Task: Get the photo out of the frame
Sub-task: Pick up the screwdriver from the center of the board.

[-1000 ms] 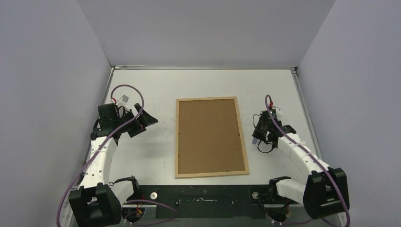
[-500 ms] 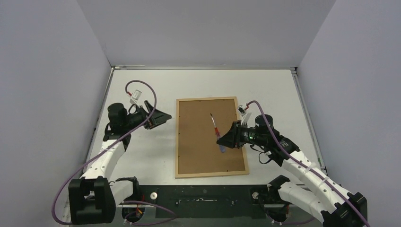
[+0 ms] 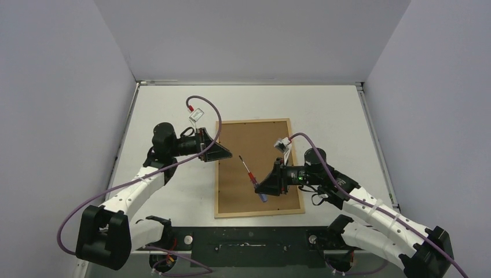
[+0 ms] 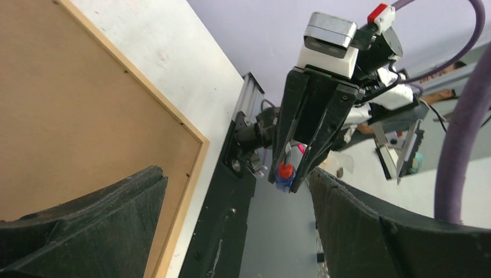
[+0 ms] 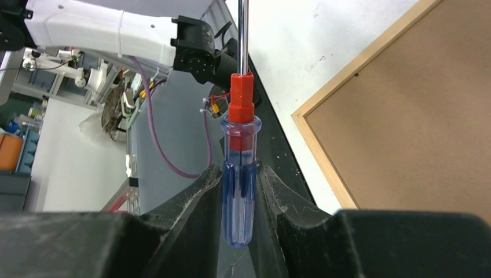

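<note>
Our right hand (image 3: pixel 262 190) is closed on a screwdriver (image 3: pixel 252 178), pinching its clear blue handle from both sides, with the red collar and metal shaft sticking out past the fingertips. The hand sits over the lower part of the frame (image 3: pixel 253 121), and the shaft points toward the frame's middle, above the brown backing panel (image 3: pixel 260 142). Our left hand (image 3: pixel 223 154) holds nothing. Its fingers are spread wide over the frame's left edge, near the upper corner, facing the right hand. The frame lies flat, back side up, in the middle of the white desk (image 3: pixel 173 110), with the backing panel set inside its moulding.
</note>
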Controlling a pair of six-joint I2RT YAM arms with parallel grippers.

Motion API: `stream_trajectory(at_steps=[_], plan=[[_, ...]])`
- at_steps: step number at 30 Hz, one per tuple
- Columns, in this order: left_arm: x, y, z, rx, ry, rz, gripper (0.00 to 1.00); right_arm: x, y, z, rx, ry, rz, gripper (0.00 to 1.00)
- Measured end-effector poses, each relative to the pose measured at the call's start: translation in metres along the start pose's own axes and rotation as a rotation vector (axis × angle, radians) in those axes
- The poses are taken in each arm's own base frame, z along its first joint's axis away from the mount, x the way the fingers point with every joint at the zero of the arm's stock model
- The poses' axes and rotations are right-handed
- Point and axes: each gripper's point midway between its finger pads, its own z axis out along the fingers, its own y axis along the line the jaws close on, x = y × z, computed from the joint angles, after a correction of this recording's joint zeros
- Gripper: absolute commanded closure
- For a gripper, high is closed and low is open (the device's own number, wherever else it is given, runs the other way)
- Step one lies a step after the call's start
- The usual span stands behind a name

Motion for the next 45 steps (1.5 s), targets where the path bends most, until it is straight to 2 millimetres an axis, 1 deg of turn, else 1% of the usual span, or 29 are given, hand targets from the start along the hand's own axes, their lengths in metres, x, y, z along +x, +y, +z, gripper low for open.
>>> stream_trajectory(at_steps=[3, 7, 10, 13, 16, 18, 20, 24, 28, 31, 34, 36, 37, 39, 44, 45], plan=[[0.012, -0.007, 0.011, 0.029, 0.054, -0.001, 0.12, 0.007, 0.004, 0.004, -0.013, 0.025, -0.012, 1.0], [0.022, -0.011, 0.021, 0.035, 0.111, -0.006, 0.16, 0.021, -0.004, 0.008, 0.032, 0.082, -0.023, 1.0], [0.025, -0.011, 0.023, 0.02, 0.136, -0.001, 0.2, 0.029, -0.012, 0.012, 0.082, 0.126, -0.034, 1.0], [0.027, -0.01, 0.027, 0.009, 0.164, 0.005, 0.21, 0.034, -0.017, 0.015, 0.119, 0.151, -0.055, 1.0], [0.037, -0.007, 0.03, -0.002, 0.207, -0.001, 0.22, 0.037, -0.016, 0.018, 0.138, 0.167, -0.081, 1.0], [0.046, -0.003, 0.03, -0.014, 0.237, -0.017, 0.25, 0.036, -0.018, 0.02, 0.155, 0.169, -0.097, 1.0], [0.053, 0.001, 0.029, -0.027, 0.261, -0.034, 0.31, 0.037, -0.021, 0.022, 0.173, 0.174, -0.107, 1.0], [0.061, 0.005, 0.027, -0.042, 0.286, -0.045, 0.4, 0.039, -0.034, 0.026, 0.228, 0.189, -0.105, 1.0], [0.067, 0.005, 0.025, -0.051, 0.32, -0.038, 0.43, 0.044, -0.046, 0.029, 0.267, 0.214, -0.087, 1.0], [0.07, 0.005, 0.026, -0.062, 0.337, -0.026, 0.45, 0.046, -0.046, 0.031, 0.265, 0.219, -0.089, 1.0], [0.073, 0.005, 0.026, -0.067, 0.353, -0.019, 0.49, 0.045, -0.046, 0.031, 0.266, 0.216, -0.09, 1.0], [0.076, 0.006, 0.027, -0.067, 0.361, -0.012, 0.51, 0.045, -0.046, 0.031, 0.266, 0.216, -0.09, 1.0], [0.076, 0.006, 0.027, -0.069, 0.362, -0.011, 0.53, 0.045, -0.046, 0.031, 0.266, 0.216, -0.09, 1.0], [0.077, 0.007, 0.027, -0.072, 0.366, -0.011, 0.6, 0.045, -0.046, 0.031, 0.266, 0.216, -0.09, 1.0], [0.079, 0.011, 0.027, -0.082, 0.371, -0.014, 0.7, 0.046, -0.046, 0.031, 0.266, 0.217, -0.09, 1.0], [0.079, 0.012, 0.027, -0.085, 0.371, -0.015, 0.75, 0.045, -0.046, 0.031, 0.265, 0.216, -0.09, 1.0]])
